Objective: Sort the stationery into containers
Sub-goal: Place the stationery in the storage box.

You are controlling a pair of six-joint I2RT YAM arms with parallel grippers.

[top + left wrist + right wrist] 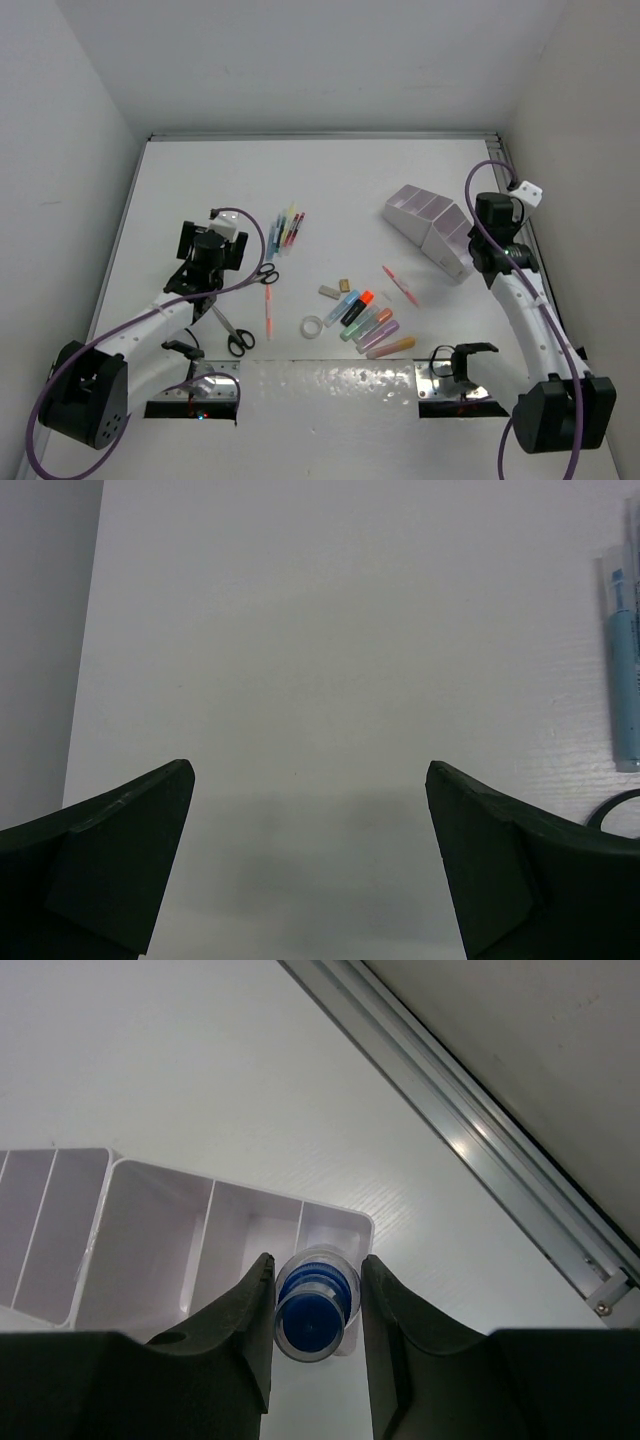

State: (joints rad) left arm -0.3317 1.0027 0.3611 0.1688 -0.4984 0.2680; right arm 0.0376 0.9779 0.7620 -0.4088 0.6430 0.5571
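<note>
Right gripper (pixel 315 1260) is clamped on a blue-capped marker (pixel 312 1315), seen end-on, one finger on each side of the barrel. The marker sits at the near rim of the organizer's (pixel 160 1230) end compartment, the narrow one closest to the metal rail (pixel 470 1130). How deep its far end reaches can't be told. That compartment and the ones beside it show only bare walls in the wrist view.

Left gripper (pixel 308 768) is spread wide with nothing between the jaws, over bare table (pixel 300 630). A light blue pen (pixel 625 660) lies at the right edge of its view, with a black scissor loop (pixel 615 810) just below it.

In the top view, the organizer (pixel 430 225) stands right of centre on the table, at an angle, with the right arm over its near end. The rest of the stationery is loose mid-table:
- A pen cluster (pixel 288 228) lies just right of the left wrist.
- One pair of scissors (pixel 268 270) lies beside the left arm, and the second pair (pixel 232 330) is partly under it.
- An orange pen (pixel 268 310) lies alone, below the first scissors.
- Two erasers (pixel 335 289) lie close together.
- The tape ring (pixel 312 325) is just left of the highlighters.
- The highlighters (pixel 365 318) lie in a row, side by side.
- A pink pen (pixel 400 285) lies between the highlighters and the organizer.
</note>
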